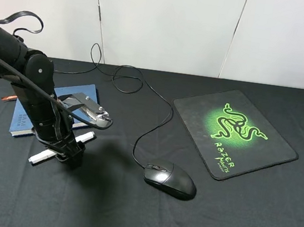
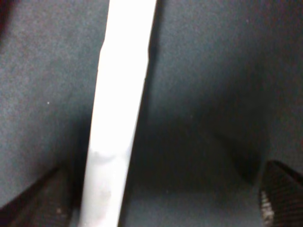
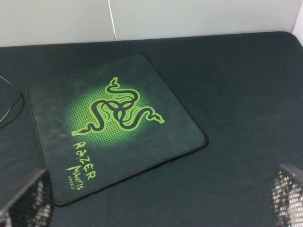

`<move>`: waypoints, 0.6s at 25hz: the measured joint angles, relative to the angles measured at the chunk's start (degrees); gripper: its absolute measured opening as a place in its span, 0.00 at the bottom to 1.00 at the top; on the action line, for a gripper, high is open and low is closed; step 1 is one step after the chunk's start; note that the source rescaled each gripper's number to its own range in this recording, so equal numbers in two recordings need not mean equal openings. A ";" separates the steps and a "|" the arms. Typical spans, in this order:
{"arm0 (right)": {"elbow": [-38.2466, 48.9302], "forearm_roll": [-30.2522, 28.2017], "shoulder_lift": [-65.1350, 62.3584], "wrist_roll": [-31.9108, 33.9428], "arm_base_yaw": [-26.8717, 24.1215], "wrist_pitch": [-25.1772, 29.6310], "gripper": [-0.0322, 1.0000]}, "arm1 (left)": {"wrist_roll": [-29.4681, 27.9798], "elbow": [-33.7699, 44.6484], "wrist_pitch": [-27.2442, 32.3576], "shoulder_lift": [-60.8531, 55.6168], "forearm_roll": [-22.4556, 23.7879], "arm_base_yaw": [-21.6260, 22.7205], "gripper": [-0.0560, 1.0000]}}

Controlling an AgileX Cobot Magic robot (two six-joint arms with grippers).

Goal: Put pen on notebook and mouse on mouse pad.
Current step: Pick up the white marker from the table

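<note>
Left arm [image 1: 32,84]: wearing matte black casing, rounded joints.
Cable [image 1: 19,13]: looping black.
Wrist camera [image 1: 88,109]: showing silver-grey housing.
Right gripper fingers [image 3: 28,201]: showing black mesh texture.

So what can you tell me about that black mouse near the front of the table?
The mouse is a glossy black oval, plastic by its look, with a scroll wheel. It lies flat on the dark tablecloth, beside the mouse pad and clear of it. Its thin black cable curves off in loops toward the table's back edge. Nothing else touches it.

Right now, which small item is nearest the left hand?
The slim white cylindrical pen, lying between the fingers of the left hand; the glossy black oval wired mouse sits apart.
</note>
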 joint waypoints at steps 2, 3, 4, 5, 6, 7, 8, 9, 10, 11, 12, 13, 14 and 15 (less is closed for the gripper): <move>0.00 0.02 0.00 0.00 0.00 0.00 1.00 | 0.00 0.00 0.00 0.00 0.05 0.00 0.56; 0.00 0.07 0.00 0.00 0.00 0.00 1.00 | 0.00 0.00 0.00 0.00 0.04 0.00 0.50; 0.00 0.07 0.00 0.00 0.00 0.00 1.00 | 0.00 0.00 0.00 0.00 0.04 0.00 0.45; 0.00 0.07 0.00 0.00 0.00 0.00 1.00 | 0.00 0.00 0.00 0.00 0.04 0.00 0.38; 0.00 0.07 0.00 0.00 0.00 0.00 1.00 | 0.00 0.00 0.00 0.00 0.04 0.00 0.32; 0.00 0.07 0.00 0.00 0.00 0.00 1.00 | 0.00 0.00 0.00 0.00 0.04 0.00 0.28; 0.00 0.07 0.00 0.00 0.00 0.00 1.00 | 0.00 0.00 0.00 0.00 0.04 0.00 0.22; 0.00 0.07 0.00 0.00 0.00 0.00 1.00 | 0.00 0.00 0.00 0.00 0.04 0.00 0.16; 0.00 0.07 0.00 0.00 0.00 0.00 1.00 | 0.00 0.00 0.00 0.00 0.04 0.00 0.11; 0.00 0.07 0.00 0.00 0.00 0.00 1.00 | 0.00 0.00 0.00 0.00 0.04 0.00 0.08; 0.00 0.07 0.00 0.00 0.00 0.00 1.00 | 0.00 0.00 0.00 0.00 0.04 0.00 0.05; 0.00 0.07 0.00 0.00 0.00 0.00 1.00 | 0.00 0.00 0.00 0.00 0.04 0.00 0.05; 0.00 0.12 0.00 0.00 0.00 0.00 1.00 | 0.00 0.00 0.00 0.00 0.04 0.00 0.05; 0.00 0.09 0.00 0.00 0.00 0.00 1.00 | 0.00 0.00 0.00 0.00 0.04 0.00 0.05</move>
